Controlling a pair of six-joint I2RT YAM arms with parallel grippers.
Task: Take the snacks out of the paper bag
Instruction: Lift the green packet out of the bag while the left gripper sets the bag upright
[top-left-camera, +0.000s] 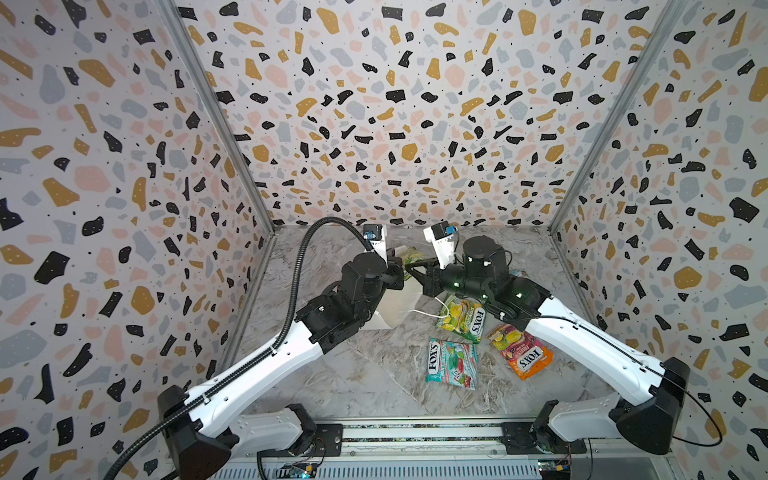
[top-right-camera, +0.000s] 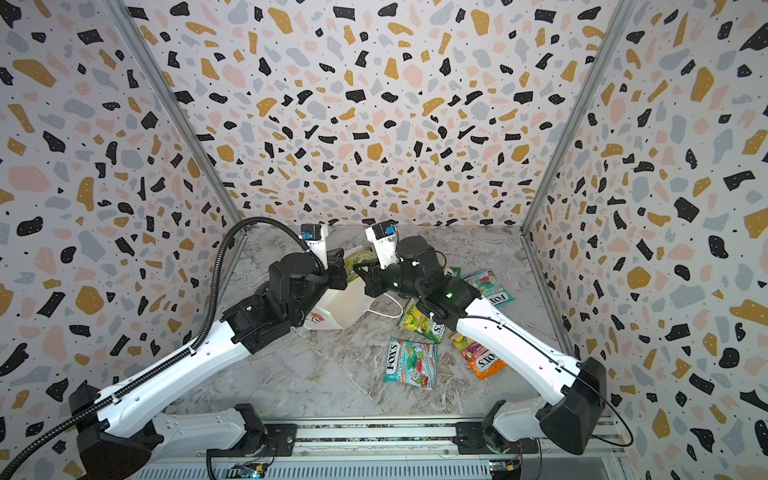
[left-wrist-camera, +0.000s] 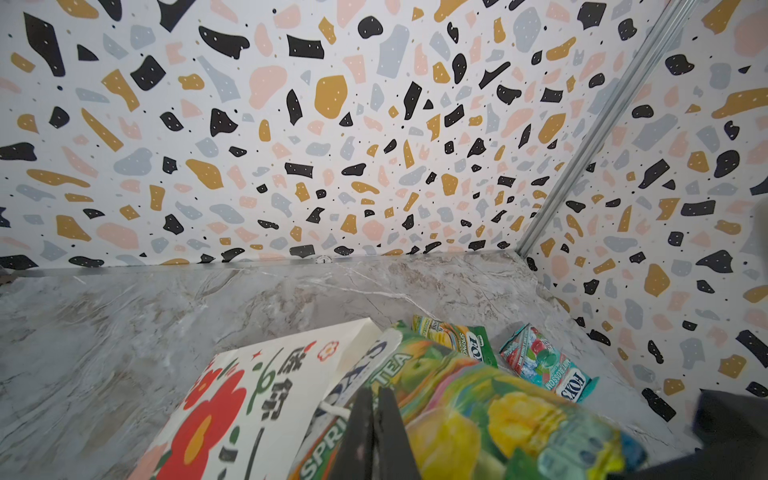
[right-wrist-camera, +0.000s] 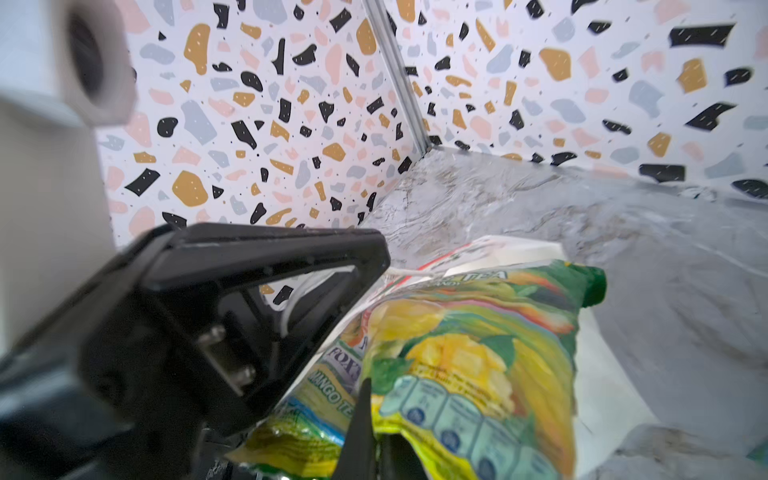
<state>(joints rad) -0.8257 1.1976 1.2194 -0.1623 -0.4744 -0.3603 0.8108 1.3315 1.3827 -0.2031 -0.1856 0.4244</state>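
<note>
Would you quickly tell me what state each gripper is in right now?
Left gripper: shut, apparently pinching the paper bag at its rim.
Right gripper: shut on a green-yellow packet.

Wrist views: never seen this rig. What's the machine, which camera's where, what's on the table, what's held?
It's two robot arms, left arm and right arm, each ending in a two-finger gripper. The two wide pictures are one overhead stereo camera; the two close-ups are cameras on the wrists. On the marble table: a white paper bag with a red flower, and five FOX'S candy packets already out: near green-yellow, far green-yellow, near teal-red, far teal-red, orange-pink. The right gripper is shut on a sixth packet, green-yellow, against the bag. The left gripper is shut by the bag's rim; what it pinches is unclear.
</note>
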